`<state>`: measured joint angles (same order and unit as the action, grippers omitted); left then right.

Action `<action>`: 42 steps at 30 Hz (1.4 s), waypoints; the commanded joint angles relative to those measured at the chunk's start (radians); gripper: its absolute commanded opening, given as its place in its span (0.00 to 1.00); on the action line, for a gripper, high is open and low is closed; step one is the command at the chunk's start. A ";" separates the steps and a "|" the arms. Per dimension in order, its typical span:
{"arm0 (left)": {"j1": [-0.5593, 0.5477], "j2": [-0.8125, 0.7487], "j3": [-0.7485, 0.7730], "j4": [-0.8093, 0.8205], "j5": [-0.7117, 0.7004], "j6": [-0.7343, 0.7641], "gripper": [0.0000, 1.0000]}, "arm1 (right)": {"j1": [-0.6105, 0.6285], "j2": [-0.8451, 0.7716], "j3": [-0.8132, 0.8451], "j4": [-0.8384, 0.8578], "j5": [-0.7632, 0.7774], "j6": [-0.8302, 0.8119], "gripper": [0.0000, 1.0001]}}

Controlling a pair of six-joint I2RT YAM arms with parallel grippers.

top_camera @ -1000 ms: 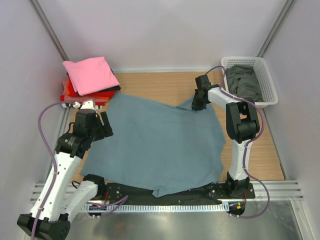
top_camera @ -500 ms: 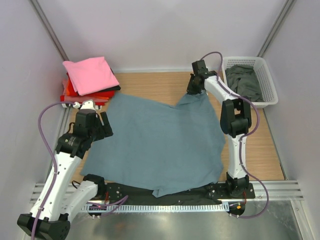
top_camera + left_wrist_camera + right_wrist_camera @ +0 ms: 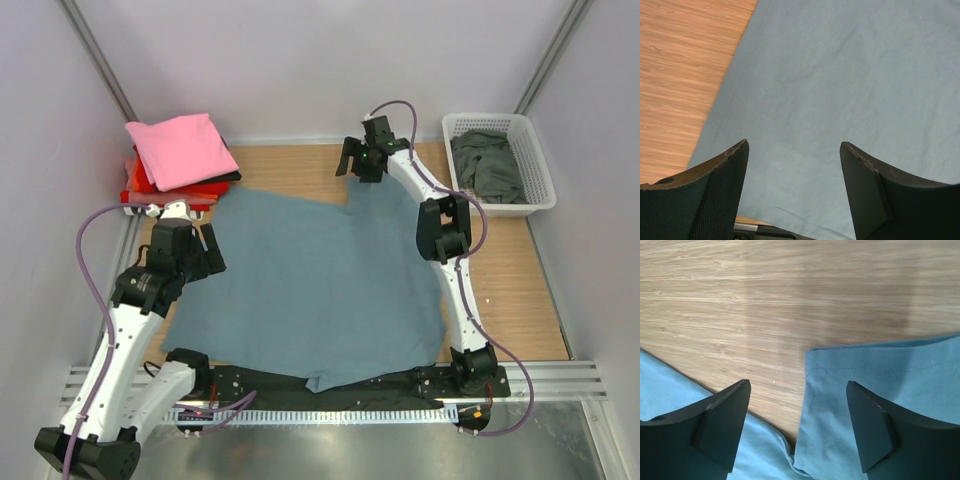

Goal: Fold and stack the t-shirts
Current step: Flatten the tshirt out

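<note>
I'm seeing R pincer [image 3: 798, 390] spread now, sleeve [image 3: 880, 380] dropped on counter [image 3: 300, 165]; L pincer [image 3: 793, 150] spread too. Blue tee [image 3: 320, 285] lying flat, so folding's next imo.

Overhead view, two wrist views close above t-shirt [image 3: 320, 290].

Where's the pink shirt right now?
Top view: the pink shirt sits atop the folded stack in the far left corner, just beyond the blue shirt.
</note>
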<state>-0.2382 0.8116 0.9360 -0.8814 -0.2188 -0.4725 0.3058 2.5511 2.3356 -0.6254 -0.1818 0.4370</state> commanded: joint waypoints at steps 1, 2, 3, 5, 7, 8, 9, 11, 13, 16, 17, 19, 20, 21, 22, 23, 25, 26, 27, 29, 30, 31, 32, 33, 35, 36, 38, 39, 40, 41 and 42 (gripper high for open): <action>-0.001 -0.006 -0.003 0.029 -0.024 -0.012 0.74 | -0.002 -0.096 0.039 0.058 0.021 -0.061 0.85; -0.001 -0.009 -0.005 0.029 -0.024 -0.012 0.74 | -0.004 -0.126 -0.013 0.075 0.068 -0.072 0.85; -0.001 -0.012 -0.003 0.027 -0.025 -0.014 0.75 | -0.004 -0.165 -0.053 0.094 0.085 -0.075 0.85; 0.000 -0.017 -0.006 0.030 -0.027 -0.014 0.75 | -0.004 -0.282 -0.183 0.148 0.110 -0.081 0.86; -0.001 -0.020 -0.005 0.032 -0.022 -0.014 0.74 | -0.002 -0.365 -0.244 0.147 0.128 -0.080 0.87; -0.001 -0.020 -0.005 0.030 -0.024 -0.014 0.74 | -0.002 -0.389 -0.289 0.133 0.140 -0.081 0.87; -0.001 -0.020 -0.005 0.032 -0.022 -0.014 0.74 | -0.002 -0.413 -0.317 0.107 0.177 -0.080 0.87; -0.001 -0.020 -0.005 0.032 -0.021 -0.014 0.74 | -0.002 -0.495 -0.424 0.080 0.240 -0.076 0.87; -0.001 -0.019 -0.008 0.032 -0.019 -0.014 0.74 | -0.002 -0.543 -0.529 0.053 0.304 -0.069 0.87; -0.001 -0.015 -0.008 0.033 -0.017 -0.014 0.74 | 0.001 -0.609 -0.657 -0.014 0.375 -0.060 0.87; -0.001 -0.012 -0.006 0.033 -0.014 -0.012 0.74 | 0.007 -0.635 -0.688 -0.045 0.392 -0.058 0.87; -0.001 -0.009 -0.006 0.032 -0.014 -0.014 0.74 | 0.015 -0.664 -0.752 -0.051 0.430 -0.050 0.88; -0.001 -0.008 -0.008 0.033 -0.014 -0.012 0.74 | 0.021 -0.675 -0.809 -0.050 0.435 -0.050 0.88; -0.001 -0.008 -0.006 0.033 -0.013 -0.014 0.74 | 0.024 -0.696 -0.832 -0.045 0.436 -0.049 0.88; -0.001 -0.006 -0.006 0.035 -0.011 -0.014 0.74 | 0.027 -0.703 -0.864 -0.042 0.442 -0.047 0.88; -0.001 -0.005 -0.006 0.035 -0.011 -0.012 0.74 | 0.030 -0.704 -0.875 -0.040 0.440 -0.047 0.88; -0.001 -0.002 -0.006 0.033 -0.011 -0.012 0.74 | 0.035 -0.692 -0.884 -0.043 0.435 -0.050 0.88; -0.001 0.000 -0.008 0.033 -0.013 -0.014 0.74 | 0.038 -0.681 -0.883 -0.048 0.433 -0.052 0.88; -0.001 0.001 -0.006 0.032 -0.014 -0.014 0.74 | 0.042 -0.672 -0.881 -0.046 0.433 -0.052 0.89; -0.001 0.001 -0.008 0.030 -0.017 -0.015 0.74 | 0.046 -0.632 -0.868 -0.048 0.433 -0.052 0.88; -0.001 0.000 -0.008 0.030 -0.020 -0.015 0.74 | 0.049 -0.617 -0.861 -0.048 0.430 -0.052 0.89; -0.001 -0.002 -0.006 0.032 -0.021 -0.015 0.74 | 0.049 -0.585 -0.848 -0.046 0.432 -0.052 0.88; 0.000 0.001 -0.006 0.032 -0.021 -0.015 0.74 | 0.049 -0.568 -0.837 -0.045 0.433 -0.057 0.88; -0.001 0.000 -0.008 0.030 -0.022 -0.015 0.74 | 0.049 -0.545 -0.825 -0.045 0.435 -0.061 0.89; -0.001 0.004 -0.006 0.030 -0.021 -0.015 0.74 | 0.049 -0.476 -0.768 -0.053 0.443 -0.076 0.88; -0.001 0.009 -0.006 0.032 -0.021 -0.015 0.74 | 0.049 -0.451 -0.742 -0.065 0.456 -0.090 0.88; -0.001 0.011 -0.006 0.030 -0.021 -0.015 0.74 | 0.049 -0.383 -0.668 -0.095 0.466 -0.101 0.88; -0.001 0.012 -0.008 0.029 -0.021 -0.015 0.74 | 0.049 -0.365 -0.645 -0.102 0.475 -0.109 0.88; -0.001 0.014 -0.006 0.030 -0.022 -0.015 0.74 | 0.049 -0.347 -0.603 -0.109 0.481 -0.110 0.89; -0.001 0.014 -0.008 0.030 -0.024 -0.015 0.74 | 0.049 -0.315 -0.582 -0.123 0.490 -0.113 0.89; -0.001 0.015 -0.008 0.030 -0.024 -0.015 0.74 | 0.047 -0.295 -0.561 -0.131 0.493 -0.115 0.89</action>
<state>-0.2382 0.8249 0.9306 -0.8799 -0.2256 -0.4732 0.3515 2.1864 1.7111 -0.7235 0.2539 0.3462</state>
